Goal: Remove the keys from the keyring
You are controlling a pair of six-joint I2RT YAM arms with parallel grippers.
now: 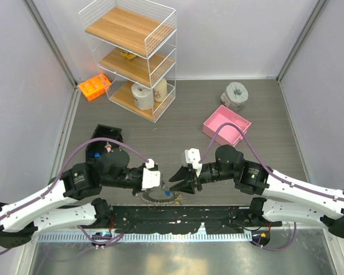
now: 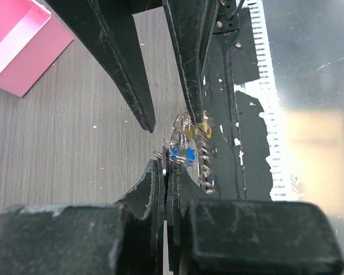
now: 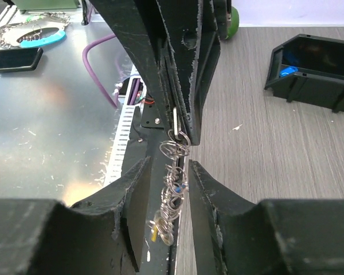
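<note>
Your left gripper (image 3: 185,134) is reaching in from the left with its fingers pressed together, pinching one end of the large silvery-grey chain-like keyring (image 2: 205,163). The ring is held up above the near middle of the dark wood-grain table (image 1: 189,114), by the black strip (image 1: 178,215) between the arm bases. Your right gripper (image 3: 167,167) is moving in with its fingers apart, just short of the trailing links. The small keys with blue and yellow heads (image 2: 182,150) are bunching just beside that pinch.

Here's where you're risking it: closing once you're there, you're probably catching chain rather than one key, so any pull is threatening to drag the whole loop out of the left pinch. That hold is looking thin, right at the fingertips. With both tips crowding this close, you're also inviting a finger collision.
</note>
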